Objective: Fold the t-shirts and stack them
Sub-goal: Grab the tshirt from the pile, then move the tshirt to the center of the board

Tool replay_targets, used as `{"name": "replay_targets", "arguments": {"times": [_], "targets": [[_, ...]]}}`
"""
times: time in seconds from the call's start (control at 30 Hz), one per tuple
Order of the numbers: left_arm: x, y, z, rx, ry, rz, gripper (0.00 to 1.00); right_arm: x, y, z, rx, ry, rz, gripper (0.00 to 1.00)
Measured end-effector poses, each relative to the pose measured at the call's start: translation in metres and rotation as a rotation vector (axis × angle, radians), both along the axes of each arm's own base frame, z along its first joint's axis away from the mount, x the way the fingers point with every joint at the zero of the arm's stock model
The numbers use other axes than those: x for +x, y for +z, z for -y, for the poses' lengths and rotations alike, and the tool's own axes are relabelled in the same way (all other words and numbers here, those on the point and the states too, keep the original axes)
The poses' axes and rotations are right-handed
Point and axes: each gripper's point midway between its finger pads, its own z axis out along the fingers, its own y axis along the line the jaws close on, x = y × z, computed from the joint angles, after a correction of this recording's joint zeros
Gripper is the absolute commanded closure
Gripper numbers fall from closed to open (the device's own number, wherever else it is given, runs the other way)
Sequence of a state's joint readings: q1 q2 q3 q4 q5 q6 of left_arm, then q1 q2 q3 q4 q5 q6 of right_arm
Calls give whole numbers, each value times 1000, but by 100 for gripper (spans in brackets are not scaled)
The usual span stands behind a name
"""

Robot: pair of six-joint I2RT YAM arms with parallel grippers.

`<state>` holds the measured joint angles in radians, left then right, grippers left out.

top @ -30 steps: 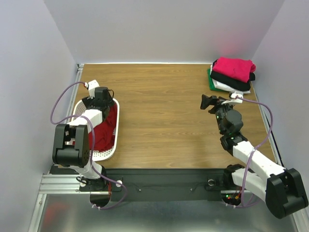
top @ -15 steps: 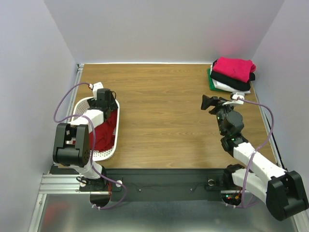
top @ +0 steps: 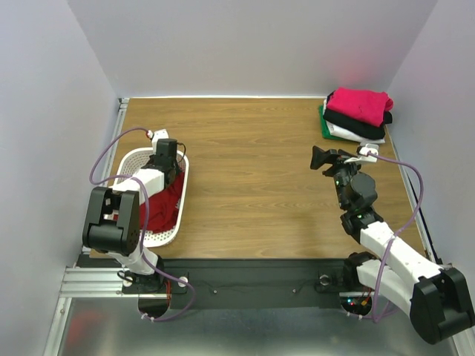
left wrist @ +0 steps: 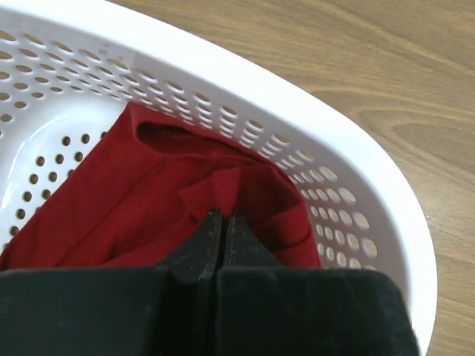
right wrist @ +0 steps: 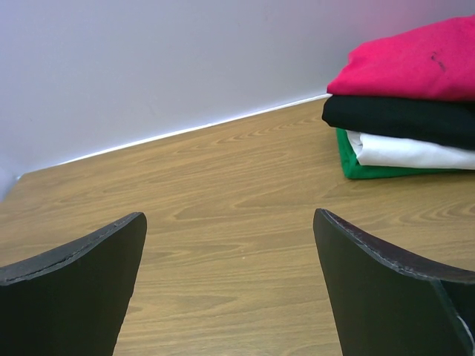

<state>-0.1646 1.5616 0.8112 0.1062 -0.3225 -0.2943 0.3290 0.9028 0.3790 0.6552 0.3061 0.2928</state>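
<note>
Down in the white basket (left wrist: 356, 185), the left gripper (left wrist: 223, 222) is pinched tight on a raised fold of the dark red t-shirt (left wrist: 133, 200) crumpled right under it, while the right gripper (right wrist: 228, 216) hangs wide open above the table (right wrist: 223, 170), the folded stack (right wrist: 415, 96) ahead to its right.

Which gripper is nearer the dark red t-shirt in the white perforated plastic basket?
Left. The left gripper is inside the basket, shut on a fold of the dark red t-shirt; the right gripper hangs open across the table.
</note>
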Motion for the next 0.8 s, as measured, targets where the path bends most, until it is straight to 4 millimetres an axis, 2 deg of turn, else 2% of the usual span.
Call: {"name": "replay_targets", "arguments": {"times": [0.13,0.2,0.27,0.33,0.4,0.47,0.5,0.57,0.6,0.63,0.8], "targets": [[-6,8,0,2,-1,19,100,0,1,0,1,0,2,0],[-13,24,1,1,-3,58,100,0,0,0,1,0,1,0],[-16,55,5,-8,-14,132,100,0,0,0,0,0,1,0],[-18,91,13,-19,-37,224,100,0,-1,0,-1,-1,-2,0],[-18,144,29,-32,-91,345,100,1,-3,0,-4,0,-10,0],[-18,199,55,-53,-166,464,100,3,-7,-1,-7,-1,-21,0],[-18,217,66,-63,-198,500,100,3,-9,-1,-9,-1,-27,0],[-19,267,97,-90,-296,596,100,4,-13,-1,-14,-2,-39,0],[-20,278,104,-95,-321,617,100,5,-15,-1,-15,-4,-44,0],[-22,307,123,-108,-385,668,100,5,-17,0,-17,-7,-49,0],[-25,399,180,-132,-565,832,100,7,-21,3,-19,-27,-63,0]]}}
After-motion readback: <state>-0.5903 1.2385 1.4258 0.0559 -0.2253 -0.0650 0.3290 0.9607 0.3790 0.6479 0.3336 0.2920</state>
